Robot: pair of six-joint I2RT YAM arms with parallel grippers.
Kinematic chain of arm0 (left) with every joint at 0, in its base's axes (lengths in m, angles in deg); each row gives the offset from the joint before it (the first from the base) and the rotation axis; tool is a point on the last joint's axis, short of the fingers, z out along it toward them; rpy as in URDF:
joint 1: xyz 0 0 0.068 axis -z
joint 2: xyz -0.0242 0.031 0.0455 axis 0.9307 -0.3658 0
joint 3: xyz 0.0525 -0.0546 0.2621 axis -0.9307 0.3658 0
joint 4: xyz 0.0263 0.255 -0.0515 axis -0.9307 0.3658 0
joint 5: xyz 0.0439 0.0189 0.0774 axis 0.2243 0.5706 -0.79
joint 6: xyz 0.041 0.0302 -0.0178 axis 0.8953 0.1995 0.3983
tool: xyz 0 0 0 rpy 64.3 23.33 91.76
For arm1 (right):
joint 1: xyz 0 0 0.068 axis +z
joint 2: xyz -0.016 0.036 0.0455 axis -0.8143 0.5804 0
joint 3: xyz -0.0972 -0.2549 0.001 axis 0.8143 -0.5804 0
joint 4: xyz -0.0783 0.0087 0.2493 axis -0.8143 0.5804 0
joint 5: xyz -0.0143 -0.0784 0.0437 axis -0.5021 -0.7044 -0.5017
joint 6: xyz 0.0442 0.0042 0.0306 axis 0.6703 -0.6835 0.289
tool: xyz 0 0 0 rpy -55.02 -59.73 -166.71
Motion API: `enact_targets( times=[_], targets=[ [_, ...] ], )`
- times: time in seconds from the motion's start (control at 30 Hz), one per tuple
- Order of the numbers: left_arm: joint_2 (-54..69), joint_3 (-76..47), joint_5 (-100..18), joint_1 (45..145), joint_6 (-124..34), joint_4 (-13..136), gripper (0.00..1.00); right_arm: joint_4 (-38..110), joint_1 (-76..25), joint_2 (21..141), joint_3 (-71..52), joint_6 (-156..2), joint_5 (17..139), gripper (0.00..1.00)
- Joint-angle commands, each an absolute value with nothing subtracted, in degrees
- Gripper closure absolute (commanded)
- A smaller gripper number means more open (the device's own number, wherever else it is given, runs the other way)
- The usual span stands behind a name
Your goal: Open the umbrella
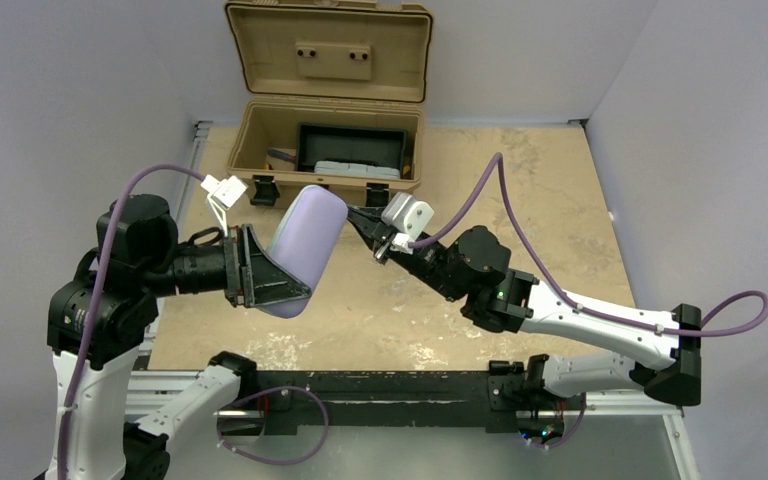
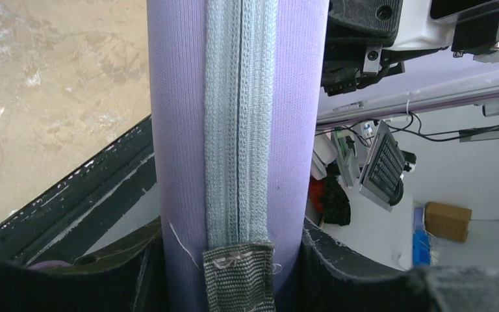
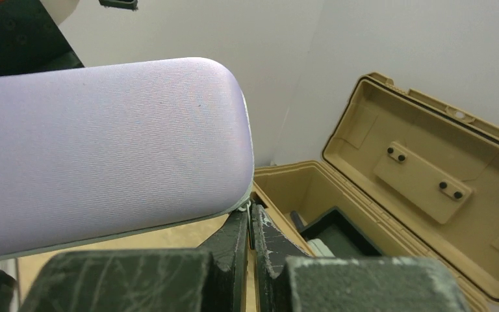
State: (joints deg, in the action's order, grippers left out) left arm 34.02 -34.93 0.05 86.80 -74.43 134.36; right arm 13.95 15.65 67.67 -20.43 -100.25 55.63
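Note:
The umbrella is out of view. A lavender-grey oblong hard case (image 1: pixel 305 240) hangs tilted above the table, and my left gripper (image 1: pixel 278 268) is shut on its lower end. In the left wrist view the case (image 2: pixel 175 130) stands upright between my fingers (image 2: pixel 338 266). Its grey zipper (image 2: pixel 240 117) faces the camera, with a woven tab (image 2: pixel 239 276) at the bottom. My right gripper (image 1: pixel 357 216) is shut at the case's upper end. Its tips (image 3: pixel 251 218) pinch a small metal zipper pull (image 3: pixel 249 207) at the seam of the case (image 3: pixel 104 156).
An open tan plastic toolbox (image 1: pixel 260 130) stands at the back of the table with its lid up. It holds a black tray (image 1: pixel 350 150) and also shows in the right wrist view as the toolbox (image 3: pixel 416 214). Purple cables loop over both arms.

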Motion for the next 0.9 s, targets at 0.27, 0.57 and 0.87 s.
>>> enact_targets(
  times=[0.27, 0.57, 0.87],
  targets=[
    [33.49, -26.84, -4.6, 99.73, -71.11, 140.24, 1.0, 9.46, 8.35, 60.86, -21.46, -116.75, 57.34, 1.0],
    [27.13, -25.21, -10.82, 113.27, -71.45, 137.95, 1.0, 7.93, 8.32, 56.52, -25.31, -125.67, 59.65, 1.0],
    [26.25, -25.03, -14.71, 113.52, -67.67, 141.22, 1.0, 11.56, 8.32, 54.34, -28.16, -122.82, 55.87, 0.97]
  ],
)
